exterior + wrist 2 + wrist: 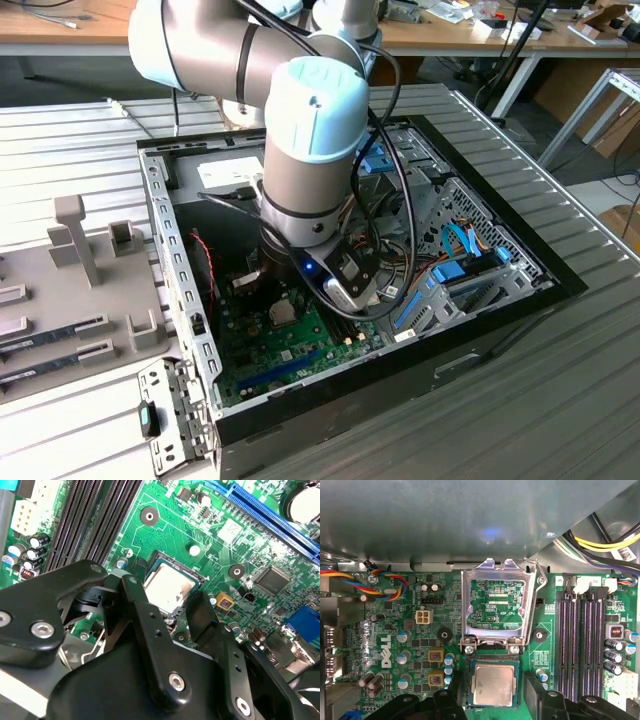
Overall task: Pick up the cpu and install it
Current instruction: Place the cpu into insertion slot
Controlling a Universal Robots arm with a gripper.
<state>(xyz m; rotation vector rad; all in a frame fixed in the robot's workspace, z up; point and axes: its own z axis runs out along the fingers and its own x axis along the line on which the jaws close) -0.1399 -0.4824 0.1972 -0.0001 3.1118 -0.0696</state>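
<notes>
Cpu seated flat in motherboard socket, end effector fingers spread either side, not gripping

You see even, soft room light in the exterior view; inside the computer case it is dim, and the arm shadows the motherboard. In the second wrist view, the gripper is dark but sharp. In the first wrist view, a pale glare lies above the socket frame.
</notes>
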